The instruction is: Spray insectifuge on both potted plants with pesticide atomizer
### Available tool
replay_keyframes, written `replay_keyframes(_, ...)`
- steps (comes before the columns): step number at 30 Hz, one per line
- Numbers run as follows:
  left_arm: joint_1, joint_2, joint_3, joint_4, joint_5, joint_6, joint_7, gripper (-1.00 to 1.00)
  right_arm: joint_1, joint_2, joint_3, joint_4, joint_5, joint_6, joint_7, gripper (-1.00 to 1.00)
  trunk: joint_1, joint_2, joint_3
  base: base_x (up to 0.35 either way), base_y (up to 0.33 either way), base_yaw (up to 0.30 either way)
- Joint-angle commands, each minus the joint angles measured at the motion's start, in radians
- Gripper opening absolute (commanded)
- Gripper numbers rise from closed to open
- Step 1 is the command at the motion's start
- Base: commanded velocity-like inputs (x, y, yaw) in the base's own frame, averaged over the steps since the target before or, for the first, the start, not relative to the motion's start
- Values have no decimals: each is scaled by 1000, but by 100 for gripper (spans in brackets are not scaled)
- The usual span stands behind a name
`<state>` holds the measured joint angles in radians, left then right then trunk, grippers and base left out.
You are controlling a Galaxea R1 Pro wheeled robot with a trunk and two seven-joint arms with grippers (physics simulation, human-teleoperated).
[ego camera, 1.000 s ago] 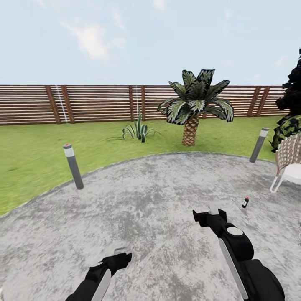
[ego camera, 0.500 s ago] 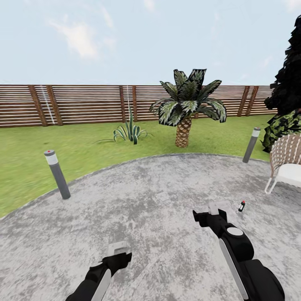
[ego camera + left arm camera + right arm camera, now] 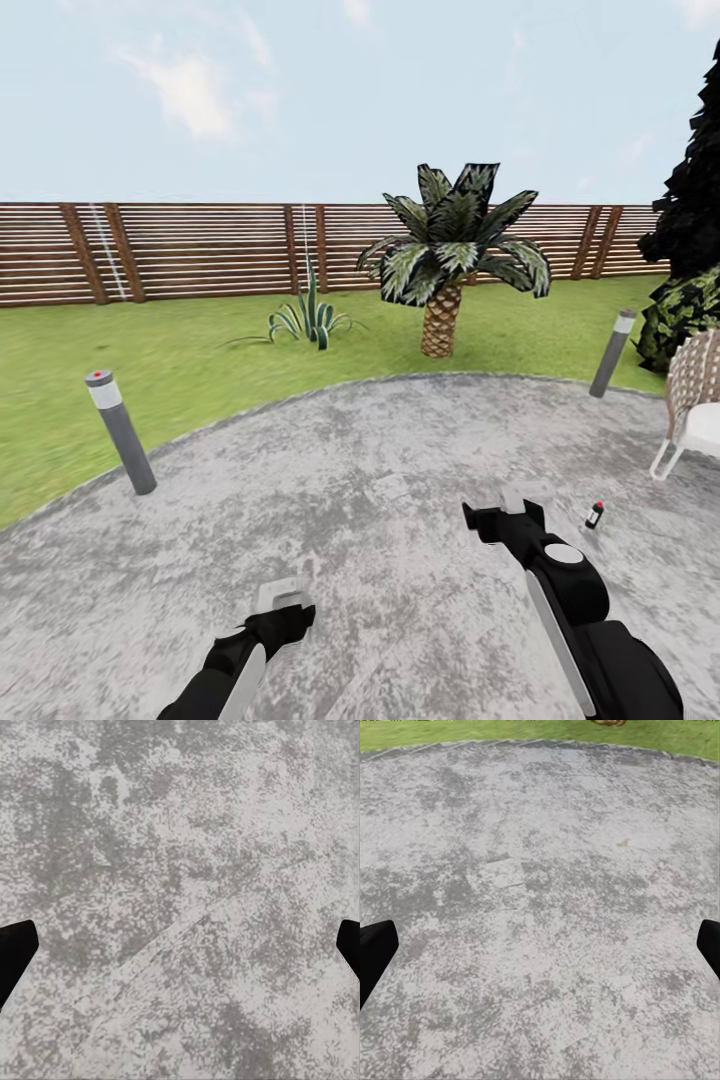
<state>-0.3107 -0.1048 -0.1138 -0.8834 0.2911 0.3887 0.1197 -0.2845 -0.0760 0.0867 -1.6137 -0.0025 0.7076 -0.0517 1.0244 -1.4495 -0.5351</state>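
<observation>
From the head view, the pesticide atomizer (image 3: pixel 594 515) stands upright on the round grey stone patio (image 3: pixel 380 480), a small dark bottle with a red tip, just off to the right of the right gripper (image 3: pixel 527 497) and apart from it. The left gripper (image 3: pixel 280 594) hangs lower and nearer the robot's body over bare stone. A wicker chair (image 3: pixel 695 395) sits at the patio's right edge, two grey bollard posts (image 3: pixel 120 432) mark the rim, and a short palm (image 3: pixel 450 260) grows on the lawn before the wooden slat fence (image 3: pixel 200 250). In the left wrist view, both dark fingertips (image 3: pixel 15 956) sit wide apart at the frame's edges with nothing but mottled stone between them, so that gripper is spread and empty. In the right wrist view, the fingertips (image 3: pixel 375 952) are likewise parted wide over the patio, holding nothing, with a strip of lawn (image 3: pixel 540 727) beyond.
</observation>
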Motion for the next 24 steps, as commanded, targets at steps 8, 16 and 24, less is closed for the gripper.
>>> replay_keyframes(8, 0, 0, -3, -2, 10, 4, 9, 100, -2, 5, -1, -2, -1, 7, -5, 100, 1, -1, -1, 339, 0, 0)
replay_keyframes(16, 0, 0, -3, -2, 11, 4, 9, 100, -5, 8, 2, -2, -1, 10, -7, 100, 1, -1, -1, 339, 0, -171)
replay_keyframes(24, -1, 0, -3, -2, 11, 4, 9, 100, -7, 9, 2, -2, -1, 11, -7, 100, 1, -1, -1, 339, 0, -271)
